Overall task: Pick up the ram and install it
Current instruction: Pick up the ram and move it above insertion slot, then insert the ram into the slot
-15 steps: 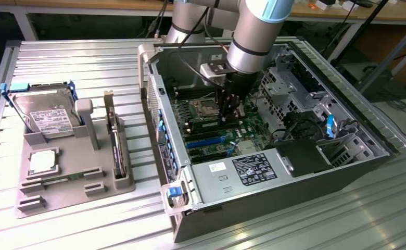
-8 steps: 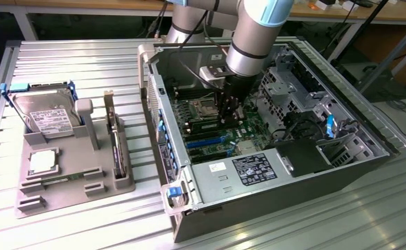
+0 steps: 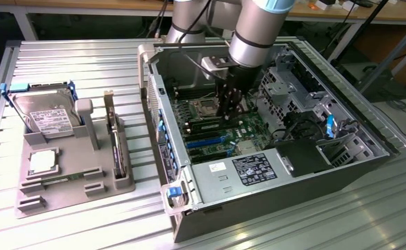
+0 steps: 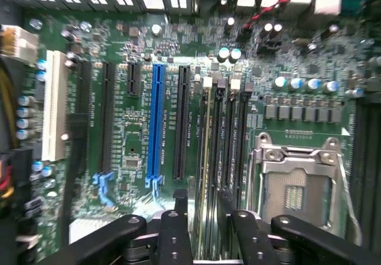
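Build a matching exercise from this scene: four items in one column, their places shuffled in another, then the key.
1. hard drive
2. expansion card
3. gripper
4. power supply

A. over the motherboard, inside the computer case
B. grey holder, side nearest the case
C. inside the case, bearing a black label
D. grey holder, toward the exterior view's left

1-D, 2-B, 3-A, 4-C

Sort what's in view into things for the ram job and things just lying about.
For the job:
ram, among the motherboard's memory slots
gripper, open, straddling it
motherboard
computer case

Lying about, on the grey holder tray outside the case:
hard drive
expansion card
square silver chip
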Available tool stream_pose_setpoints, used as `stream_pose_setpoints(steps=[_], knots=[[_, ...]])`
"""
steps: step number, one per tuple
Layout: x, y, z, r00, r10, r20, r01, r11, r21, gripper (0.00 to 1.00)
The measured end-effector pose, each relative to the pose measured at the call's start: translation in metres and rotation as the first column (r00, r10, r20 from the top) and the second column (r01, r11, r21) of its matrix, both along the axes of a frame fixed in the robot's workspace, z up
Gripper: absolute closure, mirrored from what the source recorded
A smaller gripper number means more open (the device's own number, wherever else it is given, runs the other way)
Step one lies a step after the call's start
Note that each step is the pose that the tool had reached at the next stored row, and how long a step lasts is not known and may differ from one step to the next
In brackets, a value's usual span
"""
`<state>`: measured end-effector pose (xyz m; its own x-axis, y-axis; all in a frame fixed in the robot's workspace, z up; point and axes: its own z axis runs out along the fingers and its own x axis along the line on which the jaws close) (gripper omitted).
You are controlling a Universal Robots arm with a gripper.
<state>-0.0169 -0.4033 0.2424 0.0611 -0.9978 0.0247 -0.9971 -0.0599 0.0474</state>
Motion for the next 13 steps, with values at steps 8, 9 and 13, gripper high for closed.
stream_pose_setpoints(steps=[8,9,13], knots=[[0.0,0.0,0.0304,1.0,0.0,0.0,0.0,1.0,-0.001,0.89],[0.0,0.0,0.0303,1.0,0.0,0.0,0.0,1.0,-0.0008,0.89],[0.0,0.0,0.0303,1.0,0.0,0.0,0.0,1.0,-0.0009,0.89]])
